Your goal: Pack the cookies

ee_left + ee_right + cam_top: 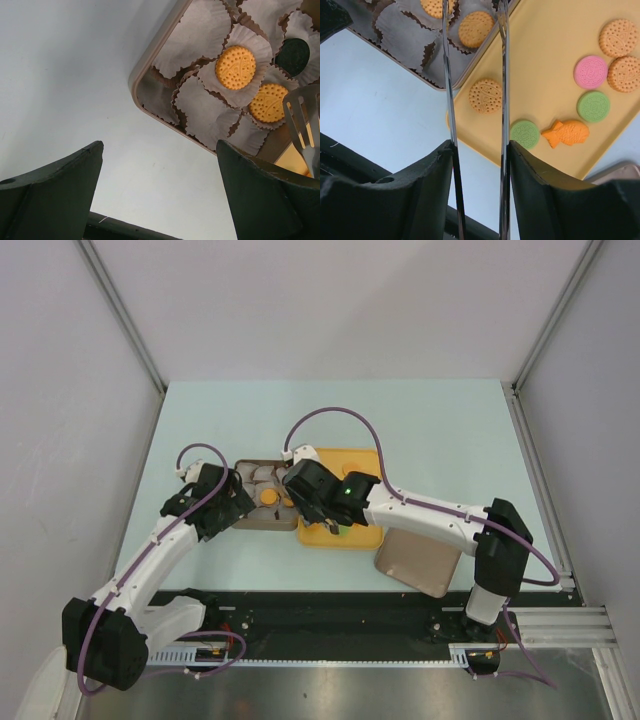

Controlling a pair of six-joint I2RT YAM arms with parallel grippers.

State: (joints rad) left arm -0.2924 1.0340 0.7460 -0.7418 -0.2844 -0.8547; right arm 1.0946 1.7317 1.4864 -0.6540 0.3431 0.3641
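The left jaws stand spread wide with nothing between them, hovering over the pale, smooth desk (65, 75) just beside the corner of the tin (150, 52). The right jaws are clenched on tongs (504, 75), whose two thin, shiny metal blades run out between the dark fingers (420, 190). In the left wrist view one slotted tong tip shows at the tin's edge.

The tin is brown, shallow and round-cornered, and it is lined with white fluted paper cups (200, 107) packed edge to edge. Three cups hold cookies: two orange discs with dotted, embossed faces (235, 67) (268, 102) in neighbouring cups, and a black disc (292, 57) with a ridged rim just behind them. The cups nearest the corner are bare.

Touching the tin lies a flat yellow tray (555, 60). On it are three more orange discs (485, 95) (618, 38) (624, 74), a pink one (590, 72), two green ones (593, 106) (525, 134) and an orange fish-shaped cookie (565, 133), all lying flat. The fish touches the near green disc.

A brown lid (420, 562) lies by the tray's near right corner.
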